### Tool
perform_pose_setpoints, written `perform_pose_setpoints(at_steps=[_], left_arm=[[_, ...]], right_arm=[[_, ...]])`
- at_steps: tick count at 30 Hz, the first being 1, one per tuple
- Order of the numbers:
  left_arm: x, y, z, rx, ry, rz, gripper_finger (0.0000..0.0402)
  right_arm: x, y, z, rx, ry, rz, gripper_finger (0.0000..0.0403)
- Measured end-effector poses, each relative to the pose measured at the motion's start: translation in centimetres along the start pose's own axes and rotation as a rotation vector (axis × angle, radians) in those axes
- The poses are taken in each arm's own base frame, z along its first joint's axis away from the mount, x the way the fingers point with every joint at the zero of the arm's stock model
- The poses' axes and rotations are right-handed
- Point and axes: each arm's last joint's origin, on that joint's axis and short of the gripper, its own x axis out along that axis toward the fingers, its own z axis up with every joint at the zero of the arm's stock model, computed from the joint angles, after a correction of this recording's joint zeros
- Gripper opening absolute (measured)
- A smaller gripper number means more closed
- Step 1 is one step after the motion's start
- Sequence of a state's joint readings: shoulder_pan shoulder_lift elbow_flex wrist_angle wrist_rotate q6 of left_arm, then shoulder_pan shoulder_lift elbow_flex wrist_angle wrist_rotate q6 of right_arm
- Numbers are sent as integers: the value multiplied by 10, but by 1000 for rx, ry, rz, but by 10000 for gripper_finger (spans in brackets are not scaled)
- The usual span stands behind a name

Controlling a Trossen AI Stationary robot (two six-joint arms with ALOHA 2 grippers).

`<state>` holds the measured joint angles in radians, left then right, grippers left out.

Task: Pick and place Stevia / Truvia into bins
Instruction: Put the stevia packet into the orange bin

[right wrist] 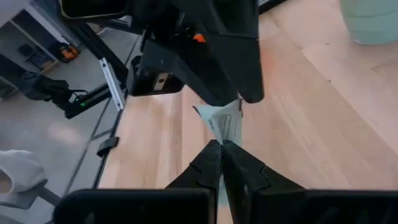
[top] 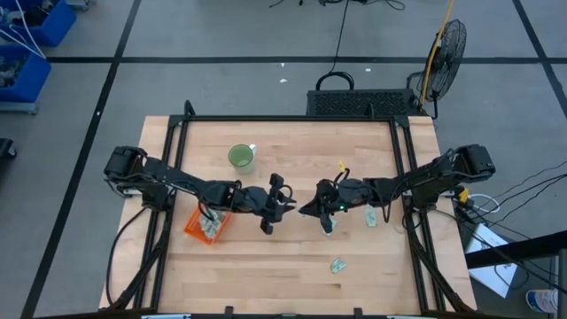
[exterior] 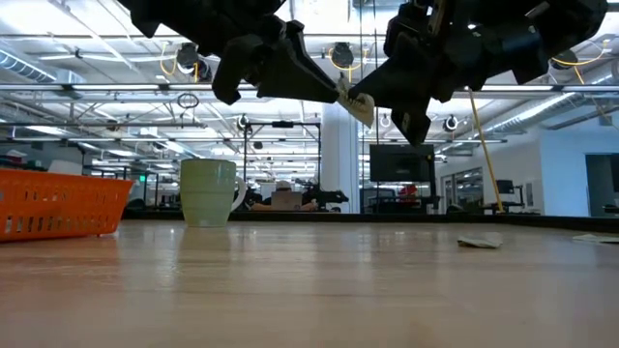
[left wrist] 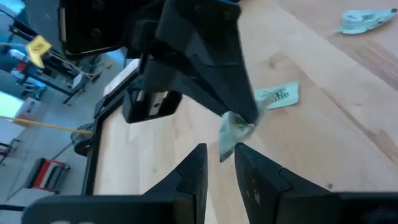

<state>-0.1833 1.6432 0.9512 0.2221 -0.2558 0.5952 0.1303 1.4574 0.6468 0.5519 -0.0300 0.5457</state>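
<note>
Several packets already lie in the orange bin [top: 206,225] behind my left claw [top: 282,202] from above; three [top: 337,265] remain by my right claw [top: 312,209]. Low down, one packet [exterior: 360,103] hangs between both claws. My right wrist shows fingers clamped on it; my left wrist shows fingers [left wrist: 194,171] apart just beneath.

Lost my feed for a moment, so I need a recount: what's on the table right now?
Orange bin: one, orange, left part of the table.
Packets in bin: a few, white-green, count unclear.
Green cup: one, pale green, behind the bin.
Loose packets: three, white-green, right half of the table.
Held packet: one, above table centre.
Right gripper: fingers shut on held packet.
Left gripper: fingers apart, at the packet's other end.
</note>
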Motion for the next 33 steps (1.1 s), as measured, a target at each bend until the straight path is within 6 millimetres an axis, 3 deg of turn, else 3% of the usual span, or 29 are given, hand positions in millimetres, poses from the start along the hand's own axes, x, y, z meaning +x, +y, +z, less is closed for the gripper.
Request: perform_pose_setpoints(at_steps=[7, 27, 33], left_arm=[[0, -5, 2, 8, -87, -154, 88], [1, 0, 0, -36, -61, -97, 86], [1, 0, 0, -35, -56, -91, 29]], right_arm=[[0, 0, 0, -13, 2, 0, 9], [0, 2, 3, -48, -26, 16, 9], [0, 2, 3, -62, -25, 15, 9]])
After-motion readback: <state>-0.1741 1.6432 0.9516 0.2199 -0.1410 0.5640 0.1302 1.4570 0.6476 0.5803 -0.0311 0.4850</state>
